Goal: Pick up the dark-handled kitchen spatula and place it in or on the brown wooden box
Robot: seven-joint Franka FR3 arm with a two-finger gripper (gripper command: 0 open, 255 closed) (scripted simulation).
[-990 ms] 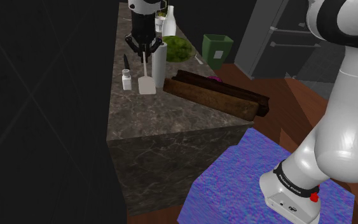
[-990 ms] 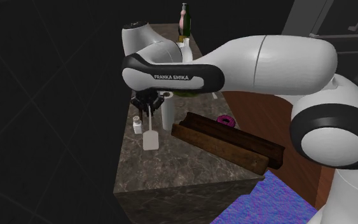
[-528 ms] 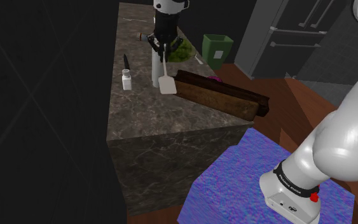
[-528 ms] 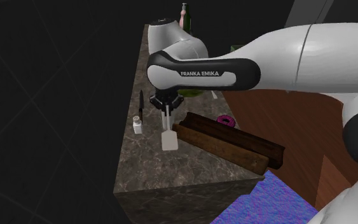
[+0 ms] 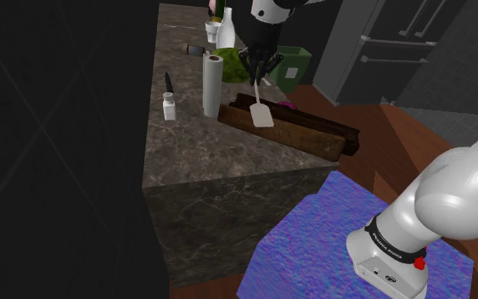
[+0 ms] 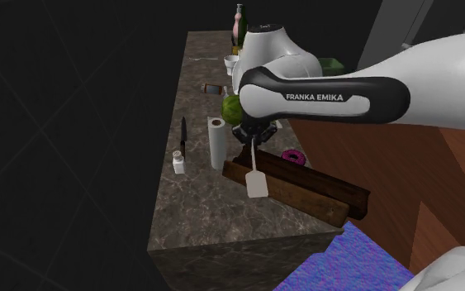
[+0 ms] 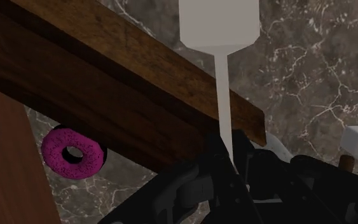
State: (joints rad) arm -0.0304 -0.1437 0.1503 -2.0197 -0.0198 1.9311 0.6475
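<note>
The spatula (image 5: 261, 108) hangs blade-down in the air, a pale flat blade on a thin pale shaft, its handle hidden in my black gripper (image 5: 259, 70), which is shut on it. In the second exterior view the spatula (image 6: 257, 176) dangles from my gripper (image 6: 254, 136) over the near wall of the long brown wooden box (image 6: 305, 188). The box (image 5: 292, 127) lies on the dark marble counter (image 5: 194, 157). Seen from the wrist, the spatula's blade (image 7: 219, 22) and shaft hang above the box's (image 7: 95, 83) end, with the gripper (image 7: 231, 168) clasping the shaft.
A white roll (image 5: 212, 85), a small white bottle (image 5: 169, 106) and a dark knife (image 5: 167, 81) stand on the counter beside the box. A pink ring (image 7: 73, 151) lies behind the box. Bottles (image 6: 239, 25), a green round thing (image 6: 233, 107) and a green bin (image 5: 289, 64) sit farther back.
My gripper has carried the spatula from beside the small white bottle, past the white roll, toward the shoulder view's right; it now hangs over the box.
</note>
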